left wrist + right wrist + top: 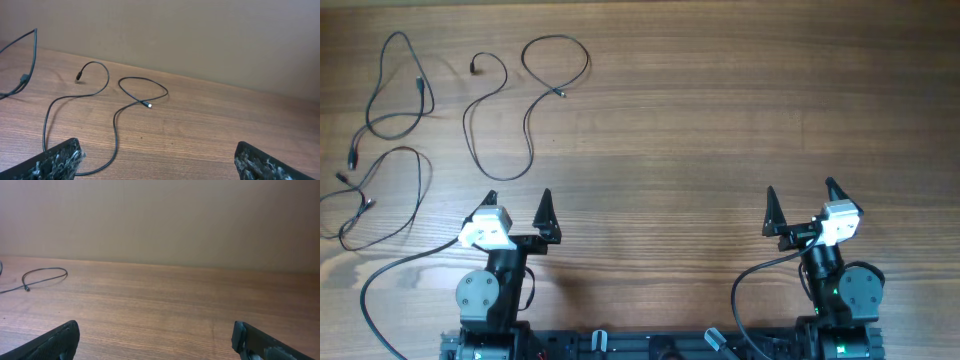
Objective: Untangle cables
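Lying as loose, separate strands at the far left of the worktop [670, 130], the cables [115, 131] are judged light, limp and thin, best pinched just behind a plug, while the left gripper [517, 197] and right gripper [800, 187] are held spread wide and empty

Soft, even, warm light falls on the brown wood-grain counter [720, 120], with no glare. The thin black cables [500, 110] cast only faint shadows. The overhead view is sharp. Both wrist views are softer, and the beige wall [160, 220] beyond the counter looks hazy.
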You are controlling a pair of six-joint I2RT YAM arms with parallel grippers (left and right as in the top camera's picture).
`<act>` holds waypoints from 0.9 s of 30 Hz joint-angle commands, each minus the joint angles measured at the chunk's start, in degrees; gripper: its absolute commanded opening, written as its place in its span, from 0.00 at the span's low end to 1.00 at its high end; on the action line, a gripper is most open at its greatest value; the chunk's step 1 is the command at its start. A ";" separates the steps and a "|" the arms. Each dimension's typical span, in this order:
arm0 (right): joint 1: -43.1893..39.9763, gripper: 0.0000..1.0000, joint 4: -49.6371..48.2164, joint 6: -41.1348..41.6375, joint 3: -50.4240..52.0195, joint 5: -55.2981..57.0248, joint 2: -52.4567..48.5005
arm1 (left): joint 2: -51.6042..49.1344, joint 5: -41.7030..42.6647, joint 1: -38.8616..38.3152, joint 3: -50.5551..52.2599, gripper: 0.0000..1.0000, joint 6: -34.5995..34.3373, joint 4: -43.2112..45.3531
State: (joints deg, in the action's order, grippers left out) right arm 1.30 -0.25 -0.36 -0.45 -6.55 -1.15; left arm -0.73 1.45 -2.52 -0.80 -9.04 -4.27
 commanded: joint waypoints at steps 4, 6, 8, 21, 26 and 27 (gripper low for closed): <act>0.22 1.00 -0.09 -1.03 0.15 0.79 0.87 | 0.42 0.52 0.04 0.48 1.00 1.14 -0.02; 0.22 1.00 -0.09 -1.01 0.15 0.76 0.87 | 0.37 0.48 -0.83 0.48 1.00 1.14 0.00; 0.22 1.00 -0.09 -1.01 0.15 0.79 0.87 | 0.35 0.48 -1.07 0.48 1.00 1.14 0.00; 0.22 1.00 -0.09 -1.01 0.15 0.79 0.72 | 0.35 0.48 -1.07 0.48 1.00 1.14 0.00; 0.22 1.00 -0.09 -0.98 0.15 0.79 0.72 | 0.35 0.48 -1.07 0.48 1.00 1.14 0.00; 0.22 1.00 -0.09 -1.01 0.15 0.79 0.72 | 0.35 0.48 -1.07 0.48 1.00 1.14 0.00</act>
State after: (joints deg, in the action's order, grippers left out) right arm 1.30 -0.25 -0.36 -0.45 -6.55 -1.15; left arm -0.73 1.45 -3.40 -0.80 -9.04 -4.27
